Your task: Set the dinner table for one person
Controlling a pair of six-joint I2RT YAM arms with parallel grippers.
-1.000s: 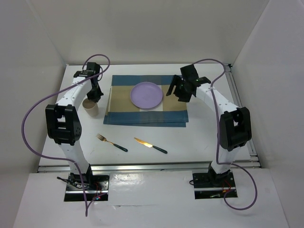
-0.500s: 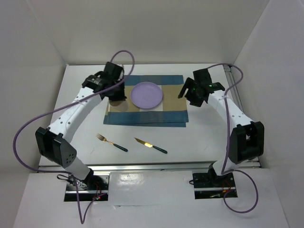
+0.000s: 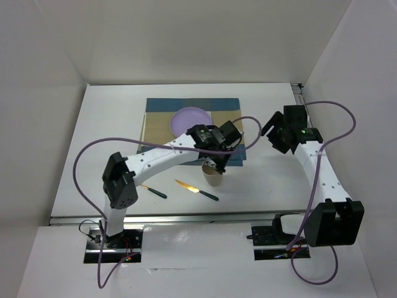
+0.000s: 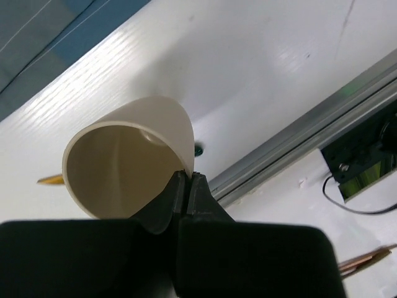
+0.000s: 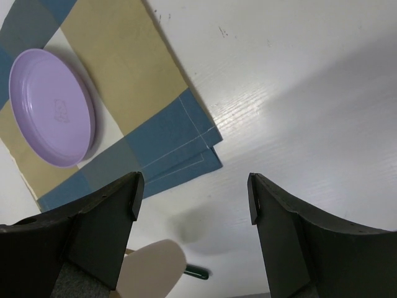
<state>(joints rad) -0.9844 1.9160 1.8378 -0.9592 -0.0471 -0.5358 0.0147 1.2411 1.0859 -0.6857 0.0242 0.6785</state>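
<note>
My left gripper (image 3: 216, 165) is shut on the rim of a beige paper cup (image 3: 214, 178) and holds it over the white dinner table (image 3: 105, 130), just in front of the striped placemat's (image 3: 158, 121) right front corner. In the left wrist view the fingers (image 4: 200, 186) pinch the cup's wall (image 4: 124, 158). A purple plate (image 3: 188, 120) lies on the placemat. A gold knife with a dark handle (image 3: 197, 190) lies left of the cup. The fork's handle (image 3: 155, 191) shows under my left arm. My right gripper (image 3: 273, 136) is open and empty, right of the placemat; its wrist view shows the plate (image 5: 53, 105) and cup (image 5: 152, 270).
An aluminium rail (image 3: 186, 216) runs along the table's near edge and another (image 3: 307, 118) along the right edge. White walls enclose the table. My left arm reaches across the table's front middle, over the fork. A purple cable loops above each arm.
My left arm has carried the cup from the placemat's left side to in front of its right corner. My right arm has drawn back to the right, away from the plate.
</note>
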